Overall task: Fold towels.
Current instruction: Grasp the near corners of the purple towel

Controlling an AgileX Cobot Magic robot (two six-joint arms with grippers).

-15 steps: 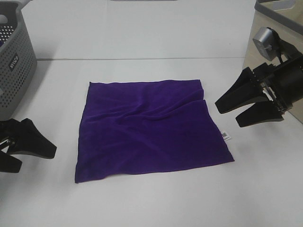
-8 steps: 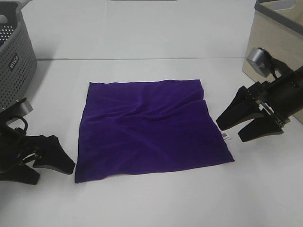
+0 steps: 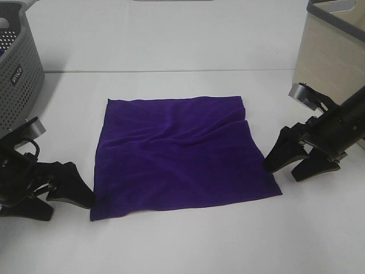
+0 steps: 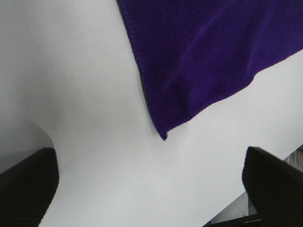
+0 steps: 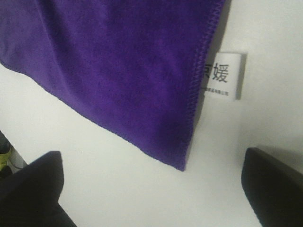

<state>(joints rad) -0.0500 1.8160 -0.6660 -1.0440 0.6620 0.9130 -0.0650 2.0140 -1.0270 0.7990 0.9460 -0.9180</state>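
The deep purple towel [image 3: 179, 154] lies spread flat on the white table, with a few wrinkles across it. My left gripper [image 3: 69, 200] is open, low over the table at the towel's near left corner [image 4: 163, 135]. My right gripper [image 3: 293, 165] is open, low at the towel's near right corner [image 5: 180, 165]. The white tag [image 5: 222, 74] with printed characters shows beside that corner in the right wrist view; my right gripper hides it in the high view. Neither gripper holds anything.
A grey perforated basket [image 3: 17, 74] stands at the far left. A beige bin [image 3: 331, 45] stands at the far right, just behind my right arm. The table's far edge [image 3: 171, 71] runs behind the towel.
Both grippers have come down and inward to the towel's near corners: the left moved right, the right moved down and slightly left. The towel has not moved.
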